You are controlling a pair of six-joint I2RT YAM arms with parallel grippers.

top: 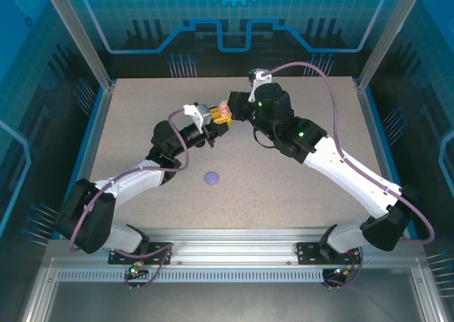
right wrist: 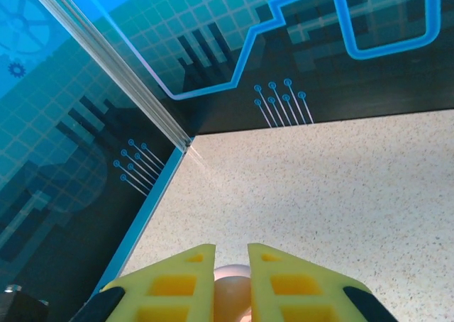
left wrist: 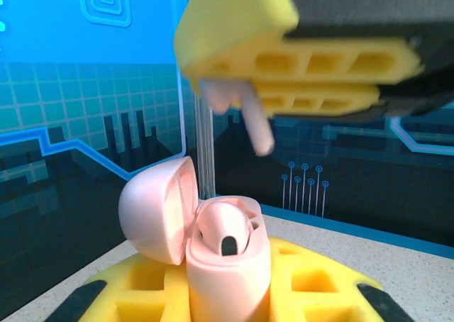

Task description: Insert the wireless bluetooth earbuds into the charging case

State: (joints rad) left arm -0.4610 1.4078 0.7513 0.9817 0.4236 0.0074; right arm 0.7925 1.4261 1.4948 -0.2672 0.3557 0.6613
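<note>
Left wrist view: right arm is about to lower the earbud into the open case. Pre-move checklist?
1. Grip of left gripper on pale pink round charging case: ok, clamped between the yellow fingers.
2. Position of hinged lid: ok, swung open and off the sockets.
3. Grip of right gripper on pale pink stemmed earbud: ok, pinched at the head.
4. Stem direction: ok, pointing down toward the case.
5. Stem over dark socket opening: cannot tell; it looks offset sideways and depth is unclear.
6. Clearance from lilac round disc: ok, it lies apart from both grippers.
</note>
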